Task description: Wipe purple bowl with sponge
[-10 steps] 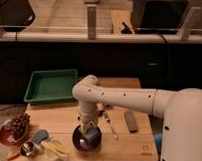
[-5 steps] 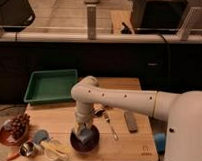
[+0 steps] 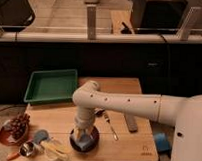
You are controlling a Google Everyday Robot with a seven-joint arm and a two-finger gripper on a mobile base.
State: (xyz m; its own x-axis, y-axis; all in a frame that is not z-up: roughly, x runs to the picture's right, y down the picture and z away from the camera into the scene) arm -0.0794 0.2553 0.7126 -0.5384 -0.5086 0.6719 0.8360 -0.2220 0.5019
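The purple bowl [image 3: 84, 142] sits on the wooden table near its front edge, dark with a glossy inside. My white arm comes in from the right and bends straight down over it. The gripper [image 3: 82, 135] is lowered into the bowl, shut on the sponge [image 3: 83, 141]. The sponge shows as a grey-blue patch pressed against the inside of the bowl. The arm's wrist hides the back part of the bowl.
A green tray [image 3: 52, 86] lies at the back left. A reddish dish with dark grapes [image 3: 15, 128] is at the front left, beside a blue round-headed item [image 3: 40, 137], a metal cup [image 3: 27, 149] and a yellow object [image 3: 56, 149]. A utensil [image 3: 111, 125], a grey bar [image 3: 130, 123] and a light-blue block [image 3: 161, 142] lie right.
The gripper with the sponge has shifted a little inside the bowl. The bowl has shifted slightly left; the other objects have stayed put.
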